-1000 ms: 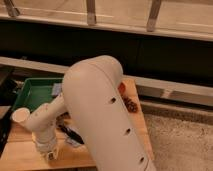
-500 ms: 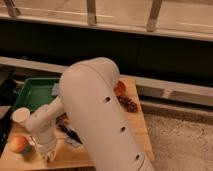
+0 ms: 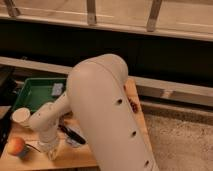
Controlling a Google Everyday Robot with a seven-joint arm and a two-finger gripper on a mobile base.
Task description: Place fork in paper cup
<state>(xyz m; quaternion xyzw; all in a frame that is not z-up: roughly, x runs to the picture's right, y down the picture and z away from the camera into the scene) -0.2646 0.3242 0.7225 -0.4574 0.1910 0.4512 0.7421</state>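
Camera view, lower left: my gripper (image 3: 50, 149) low over counter (image 3: 75, 157), jaws together; fork visible. I judge fork thin, stiff, slippery: take mid-handle; paper cup (image 3: 21, 116) light.

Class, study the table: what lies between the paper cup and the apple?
Nothing but bare wooden tabletop, seen in the camera view; the paper cup stands apart from the apple. The tool is down at the table beside the apple.
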